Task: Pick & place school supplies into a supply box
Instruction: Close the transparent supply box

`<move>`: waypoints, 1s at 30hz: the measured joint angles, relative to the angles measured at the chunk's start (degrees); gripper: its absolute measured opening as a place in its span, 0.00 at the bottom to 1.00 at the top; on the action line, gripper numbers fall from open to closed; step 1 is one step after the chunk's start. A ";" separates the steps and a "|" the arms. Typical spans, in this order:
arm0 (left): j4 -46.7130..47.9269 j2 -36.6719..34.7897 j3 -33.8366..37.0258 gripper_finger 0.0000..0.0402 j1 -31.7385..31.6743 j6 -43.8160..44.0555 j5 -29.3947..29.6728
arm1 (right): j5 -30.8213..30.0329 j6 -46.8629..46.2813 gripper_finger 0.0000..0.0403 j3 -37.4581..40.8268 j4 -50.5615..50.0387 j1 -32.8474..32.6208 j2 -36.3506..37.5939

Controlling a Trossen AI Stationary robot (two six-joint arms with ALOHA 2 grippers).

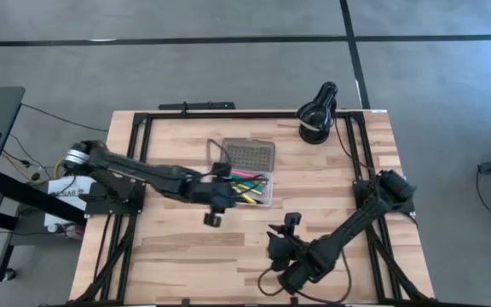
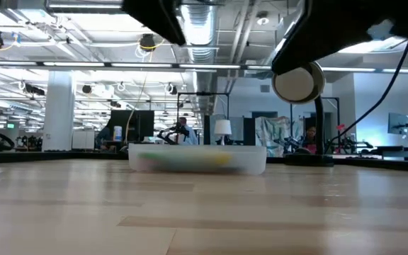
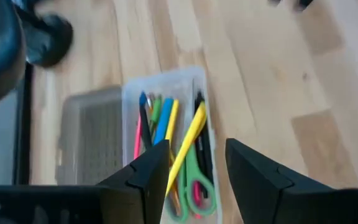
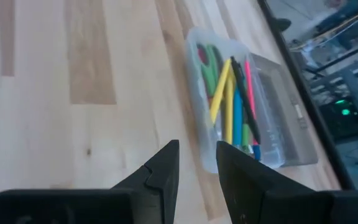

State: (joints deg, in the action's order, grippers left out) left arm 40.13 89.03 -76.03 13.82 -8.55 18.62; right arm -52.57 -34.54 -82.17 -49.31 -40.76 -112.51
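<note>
now the left gripper (image 3: 196, 169) is hovering with its fingers partly open and gripping nothing, above the clear supply box (image 1: 247, 194) at mid table. inside are lying two yellow pens (image 3: 188, 138), one blue marker (image 3: 163, 124), one pink pen (image 4: 249, 79) and one pair of green scissors (image 4: 209, 65). the right gripper (image 4: 196, 163) is waiting near the front edge, its fingers narrowly parted and holding nothing.

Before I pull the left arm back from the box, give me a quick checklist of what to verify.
1. Left gripper open, nothing between its fingers: ok.
2. Yellow pen inside the supply box, lying slanted over the others: ok.
3. Green-handled scissors in the box: ok.
4. Lid folded open flat beside the box: ok.
5. Right gripper clear of the box, holding nothing: ok.
6. No supplies left loose on the table: ok in the high view.
</note>
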 joint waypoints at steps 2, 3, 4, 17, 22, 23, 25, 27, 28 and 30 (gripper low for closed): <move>-4.63 -5.31 5.39 0.38 1.15 0.02 0.53 | -0.90 0.35 0.25 0.00 0.00 0.50 -0.26; -6.94 -8.30 8.76 0.38 1.73 0.07 1.21 | -1.67 0.85 0.25 0.00 -0.10 0.57 -0.11; -9.85 -11.29 12.32 0.38 2.24 0.10 1.86 | -2.16 1.56 0.25 0.00 -0.02 0.70 0.13; -57.68 -41.05 58.58 0.38 10.46 -1.21 10.73 | 5.72 25.03 0.25 -0.02 14.91 11.11 4.69; -67.10 -44.45 66.87 0.38 13.47 -2.84 13.81 | 17.62 36.09 0.25 -0.08 26.97 18.48 5.22; -67.79 -44.86 67.60 0.38 13.98 -3.25 14.64 | 20.06 37.50 0.25 -0.04 28.88 20.20 5.18; -67.77 -45.42 68.26 0.38 14.98 -3.82 15.85 | 23.94 38.89 0.25 -0.04 32.06 23.73 5.18; -67.85 -45.52 68.35 0.38 16.05 -4.21 16.81 | 25.84 38.47 0.25 -0.07 33.94 27.05 4.70; -67.88 -45.50 68.39 0.38 16.56 -4.97 17.63 | 26.33 37.50 0.25 -0.07 34.17 28.65 4.42; -68.36 -45.56 68.46 0.38 17.41 -6.09 20.41 | 27.15 34.65 0.25 0.07 34.05 31.67 4.31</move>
State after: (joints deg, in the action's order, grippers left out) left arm -28.23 43.47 -7.57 31.23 -14.65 39.03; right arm -25.43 0.11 -82.11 -15.26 -9.09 -108.20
